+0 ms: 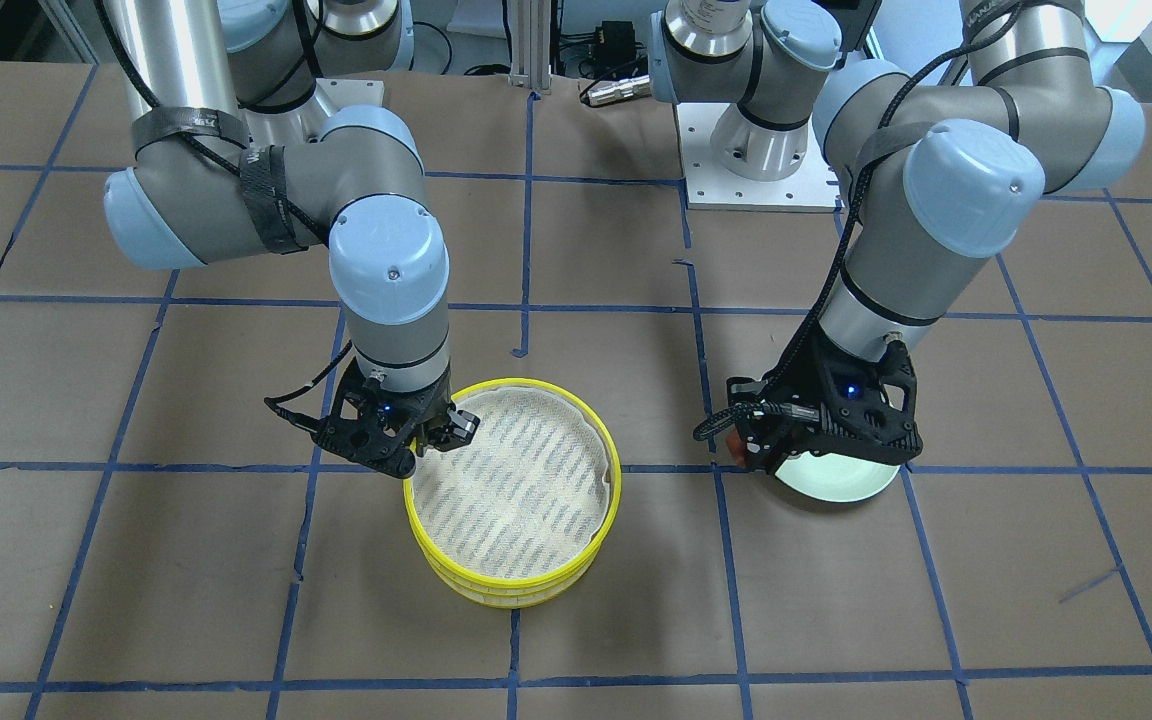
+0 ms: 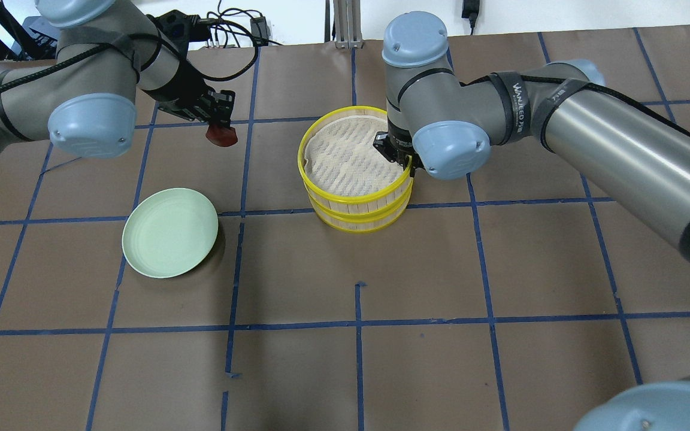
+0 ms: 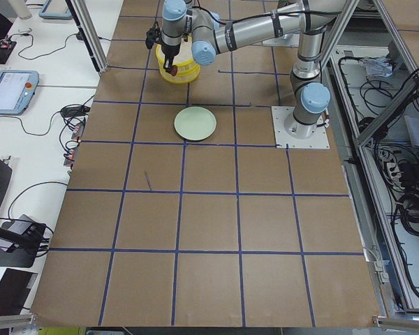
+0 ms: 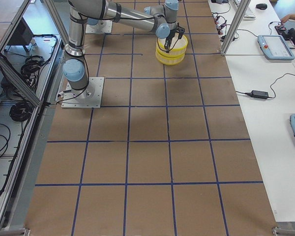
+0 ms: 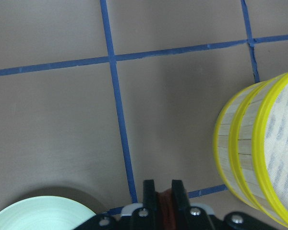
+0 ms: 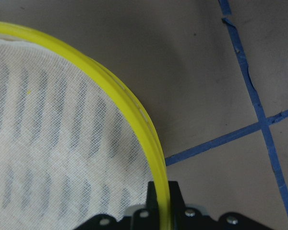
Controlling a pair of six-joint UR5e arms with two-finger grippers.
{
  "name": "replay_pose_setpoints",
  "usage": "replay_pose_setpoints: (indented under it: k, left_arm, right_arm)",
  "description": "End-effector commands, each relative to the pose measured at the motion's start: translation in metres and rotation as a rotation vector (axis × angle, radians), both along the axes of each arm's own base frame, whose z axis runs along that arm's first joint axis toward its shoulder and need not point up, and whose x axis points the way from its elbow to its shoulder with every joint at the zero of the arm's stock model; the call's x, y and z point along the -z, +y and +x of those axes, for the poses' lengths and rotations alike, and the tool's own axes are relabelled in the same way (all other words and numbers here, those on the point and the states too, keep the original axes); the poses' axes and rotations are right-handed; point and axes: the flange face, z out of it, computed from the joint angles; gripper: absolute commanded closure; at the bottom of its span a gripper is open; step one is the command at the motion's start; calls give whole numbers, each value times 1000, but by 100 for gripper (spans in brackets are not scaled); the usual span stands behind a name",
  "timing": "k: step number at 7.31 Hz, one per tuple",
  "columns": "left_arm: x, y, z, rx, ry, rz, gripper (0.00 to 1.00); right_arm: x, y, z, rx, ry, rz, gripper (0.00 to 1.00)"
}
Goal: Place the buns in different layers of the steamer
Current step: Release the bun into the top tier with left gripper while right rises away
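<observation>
Where the dark bun sits: pinched between the two fingers of the left gripper, bulging out below the fingertips and lifted off the table.
Left gripper: closed down to the bun's width and gripping it. In the wrist view the bun is a dark red sliver between the black fingers.
Green dish: lying on the table near the left gripper, on the robot's side of the held bun and apart from it.
Table between: brown surface with blue tape lines separates the bun from the steamer.
Steamer: two stacked yellow-rimmed tiers, well apart from the bun, toward the robot's right. A whitish mesh liner lies in the top tier.
Right gripper: clamped on the top tier's yellow rim, one finger inside it and one outside, on the steamer's right-hand side.
</observation>
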Motion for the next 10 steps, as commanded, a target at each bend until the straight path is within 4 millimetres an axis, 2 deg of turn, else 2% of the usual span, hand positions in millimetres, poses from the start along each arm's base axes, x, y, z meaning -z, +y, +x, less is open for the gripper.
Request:
replay_pose_setpoints:
  k: [1, 2, 3, 4, 5, 6, 7, 8, 9, 10]
  left_arm:
    - [1, 0, -2, -1, 2, 3, 85]
    - [1, 0, -4, -9, 5, 5, 85]
    - [2, 1, -11, -6, 6, 3, 85]
    - [2, 1, -14, -12, 9, 5, 85]
    - [3, 3, -30, -47, 22, 14, 85]
    - [-1, 6, -62, -100, 44, 20, 85]
    - [-9, 7, -97, -136, 81, 18, 85]
    - [-9, 7, -126, -156, 147, 17, 85]
    - [-1, 9, -149, -167, 171, 8, 84]
    - [12, 17, -175, -167, 171, 35, 60]
  right_arm:
    - [3, 1, 0, 5, -7, 4, 63]
    - [3, 1, -1, 9, 3, 5, 21]
    - [-1, 1, -1, 12, 1, -3, 4]
    - [-7, 0, -3, 13, -3, -16, 0]
    - [-24, -11, -21, 24, -7, -44, 0]
    - [-62, -24, -62, 2, -11, -86, 0]
    - [-111, -27, -125, 27, -26, -85, 0]
    - [-166, -10, -162, 4, -60, -63, 0]
    - [-220, 11, -167, -32, -59, -65, 0]
    - [-259, 20, -163, -120, -52, -61, 0]
